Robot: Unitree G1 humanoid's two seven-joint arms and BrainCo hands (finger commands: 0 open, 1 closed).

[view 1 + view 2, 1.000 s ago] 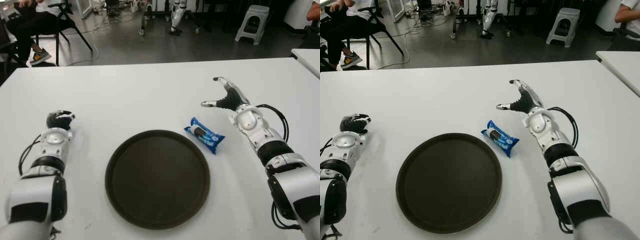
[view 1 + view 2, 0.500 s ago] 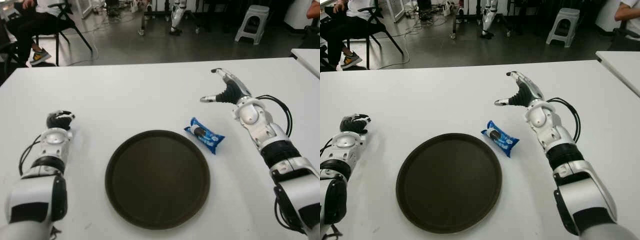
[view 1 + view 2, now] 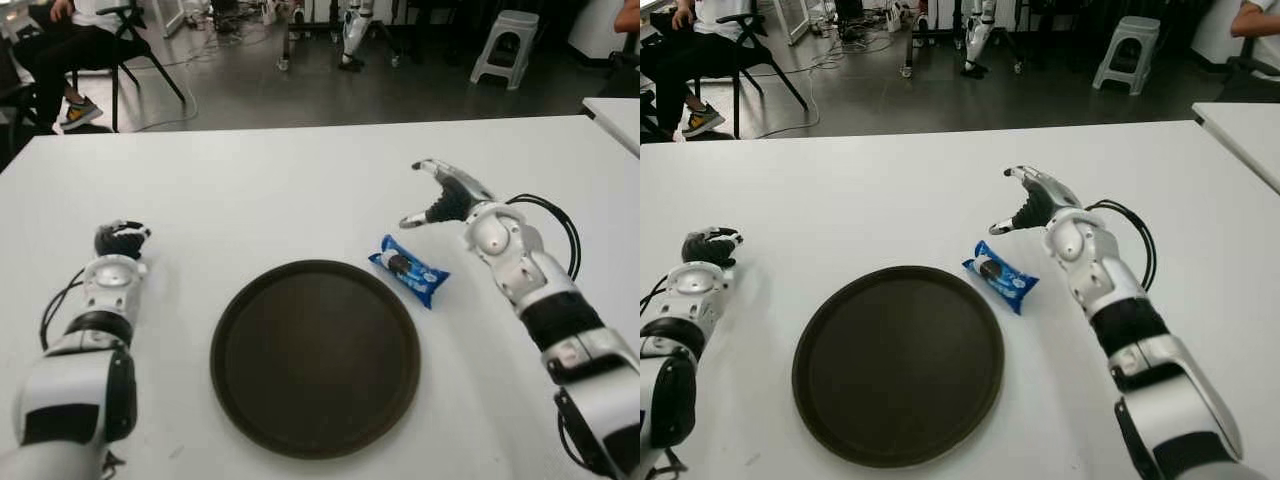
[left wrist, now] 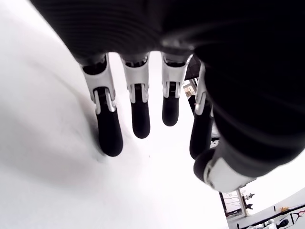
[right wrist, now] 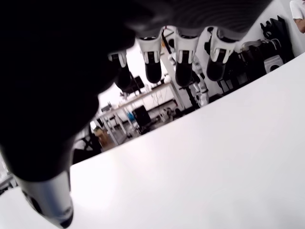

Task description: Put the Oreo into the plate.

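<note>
A blue Oreo packet (image 3: 408, 269) lies on the white table (image 3: 280, 190), just right of a round dark plate (image 3: 314, 356) and outside its rim. My right hand (image 3: 432, 198) hovers a little beyond and to the right of the packet, fingers spread and holding nothing; its wrist view shows its fingertips (image 5: 183, 75), bare table and the room beyond. My left hand (image 3: 120, 240) shows at the table's left side, far left of the plate, fingers relaxed and holding nothing.
Beyond the table's far edge are a grey floor, a white stool (image 3: 505, 45), a chair with a seated person (image 3: 60, 50) at far left, and another white table's corner (image 3: 615, 112) at right.
My right hand has swung left and slightly toward me, closing in on the Oreo packet, with its fingers curling downward. The packet, plate and left hand have not moved.
</note>
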